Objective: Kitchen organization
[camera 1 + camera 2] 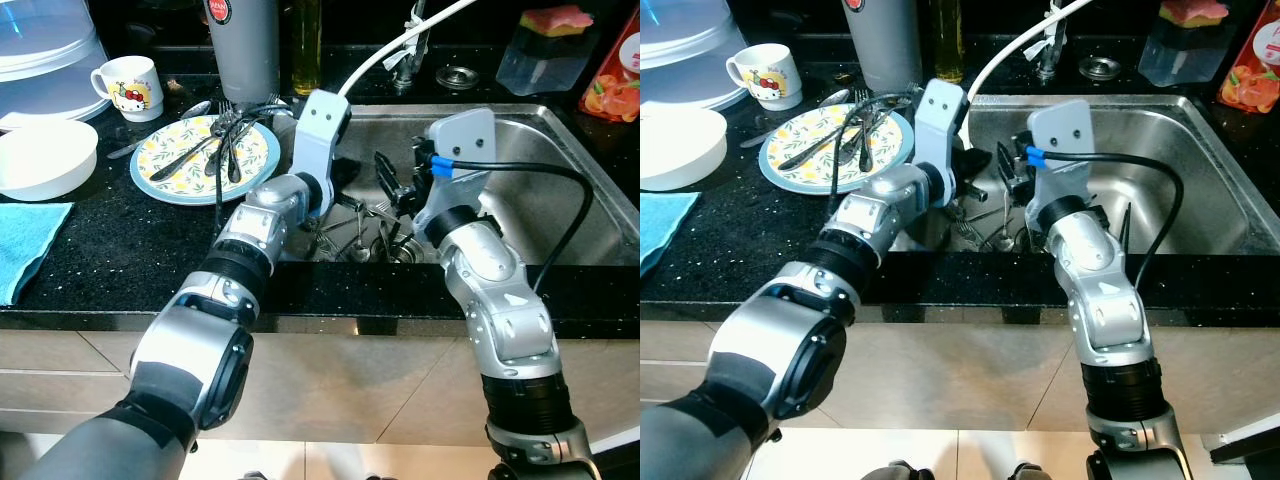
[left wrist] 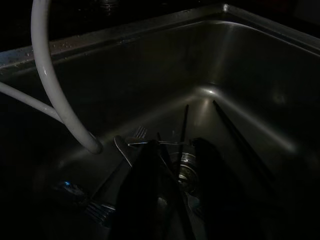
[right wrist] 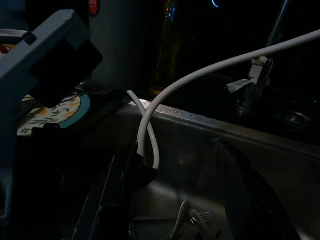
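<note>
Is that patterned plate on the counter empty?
No, the patterned plate has several forks and spoons lying across it.

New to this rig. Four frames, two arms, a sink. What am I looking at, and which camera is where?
It is a humanoid robot with two silver arms, each ending in two long black fingers. The two bright pictures come from a stereo camera on its head, looking down at a black counter and a steel sink. The two dark pictures come from cameras on the wrists, looking along each gripper's fingers.

Both grippers reach into the sink: the left gripper hangs open above loose cutlery near the drain, and the right gripper is open beside a white hose. Neither holds anything.

On the counter sit a patterned plate bearing more cutlery, a white bowl, a mug and a blue cloth.
</note>
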You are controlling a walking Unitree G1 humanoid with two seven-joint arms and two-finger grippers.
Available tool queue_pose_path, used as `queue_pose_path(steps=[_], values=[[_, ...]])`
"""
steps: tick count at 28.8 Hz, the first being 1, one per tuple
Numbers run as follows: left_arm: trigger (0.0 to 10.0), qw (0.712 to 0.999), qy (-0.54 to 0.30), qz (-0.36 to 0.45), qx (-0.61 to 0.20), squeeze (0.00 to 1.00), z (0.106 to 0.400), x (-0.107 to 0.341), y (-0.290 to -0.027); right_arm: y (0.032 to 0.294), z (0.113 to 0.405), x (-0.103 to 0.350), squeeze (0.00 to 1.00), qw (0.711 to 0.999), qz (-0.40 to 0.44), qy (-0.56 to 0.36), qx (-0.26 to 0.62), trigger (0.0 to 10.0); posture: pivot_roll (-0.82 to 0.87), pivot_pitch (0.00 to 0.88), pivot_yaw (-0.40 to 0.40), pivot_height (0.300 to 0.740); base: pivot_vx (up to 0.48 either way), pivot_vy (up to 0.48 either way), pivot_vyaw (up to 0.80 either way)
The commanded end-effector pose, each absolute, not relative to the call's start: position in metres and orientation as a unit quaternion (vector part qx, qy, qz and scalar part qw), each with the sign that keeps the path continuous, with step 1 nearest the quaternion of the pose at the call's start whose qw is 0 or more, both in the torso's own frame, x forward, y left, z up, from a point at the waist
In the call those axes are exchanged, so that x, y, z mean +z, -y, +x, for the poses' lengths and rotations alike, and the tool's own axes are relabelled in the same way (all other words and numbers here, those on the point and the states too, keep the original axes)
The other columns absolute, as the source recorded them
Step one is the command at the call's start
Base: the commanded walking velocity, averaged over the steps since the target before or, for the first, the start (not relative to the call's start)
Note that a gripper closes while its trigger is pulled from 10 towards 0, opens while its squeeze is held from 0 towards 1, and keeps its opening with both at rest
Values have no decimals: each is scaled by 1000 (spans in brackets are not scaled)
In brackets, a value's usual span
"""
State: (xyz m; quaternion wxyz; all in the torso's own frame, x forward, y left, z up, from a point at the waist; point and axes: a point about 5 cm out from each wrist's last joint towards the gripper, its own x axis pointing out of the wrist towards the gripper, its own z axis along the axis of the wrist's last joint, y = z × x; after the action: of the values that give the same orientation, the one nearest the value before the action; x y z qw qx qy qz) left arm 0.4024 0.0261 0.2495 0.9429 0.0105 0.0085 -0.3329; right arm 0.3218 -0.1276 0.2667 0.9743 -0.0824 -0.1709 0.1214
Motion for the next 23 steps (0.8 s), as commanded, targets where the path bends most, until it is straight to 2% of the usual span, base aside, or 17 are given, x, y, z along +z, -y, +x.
queue_pose_path(steps=[1, 8, 10, 13, 23], values=[[10000, 942, -9, 11, -334, 1000, 402, 247, -25, 126, 319, 269, 0, 972, -80, 181, 126, 10000, 23, 107, 52, 740, 0, 0, 0], [10000, 943, 42, 9, -331, 1000, 402, 276, -32, 127, 319, 270, 0, 972, -80, 184, 123, 10000, 26, 105, 53, 740, 0, 0, 0], [10000, 943, 61, 2, -328, 0, 401, 289, -35, 127, 319, 271, 0, 972, -80, 185, 122, 10000, 26, 105, 53, 740, 0, 0, 0], [10000, 945, 82, 0, -316, 0, 401, 307, -42, 128, 318, 273, 0, 971, -73, 192, 120, 10000, 32, 102, 56, 740, 0, 0, 0], [10000, 950, 90, 46, -295, 0, 402, 314, -56, 130, 315, 278, 0, 972, -43, 205, 112, 10000, 43, 92, 69, 740, 0, 0, 0]])
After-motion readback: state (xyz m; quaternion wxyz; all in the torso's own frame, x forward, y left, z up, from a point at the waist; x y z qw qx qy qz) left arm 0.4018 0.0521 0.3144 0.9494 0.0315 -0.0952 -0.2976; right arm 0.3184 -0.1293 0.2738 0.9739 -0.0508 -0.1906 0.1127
